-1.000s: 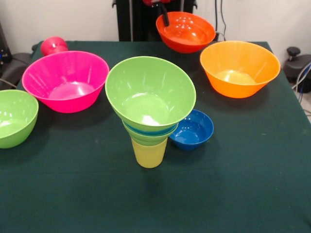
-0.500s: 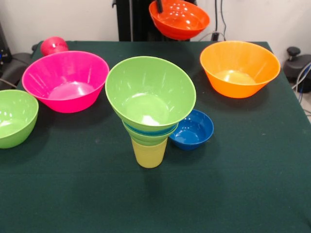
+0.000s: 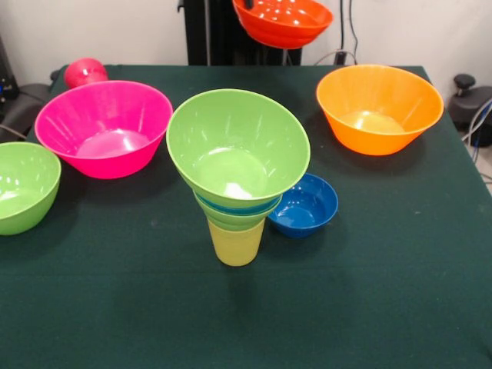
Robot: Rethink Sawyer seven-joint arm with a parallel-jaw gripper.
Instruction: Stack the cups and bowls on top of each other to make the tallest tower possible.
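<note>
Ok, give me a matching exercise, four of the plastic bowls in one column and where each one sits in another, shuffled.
Things:
1. glossy orange-red plastic bowl
2. small dark blue plastic bowl
3. large pink plastic bowl
4. wide lime green plastic bowl

Places:
A. top of the tower
B. on the green cloth, next to the tower
C. lifted above the table's far edge
D. in front of the red cup

Pairs: 1-C, 2-B, 3-D, 4-A
</note>
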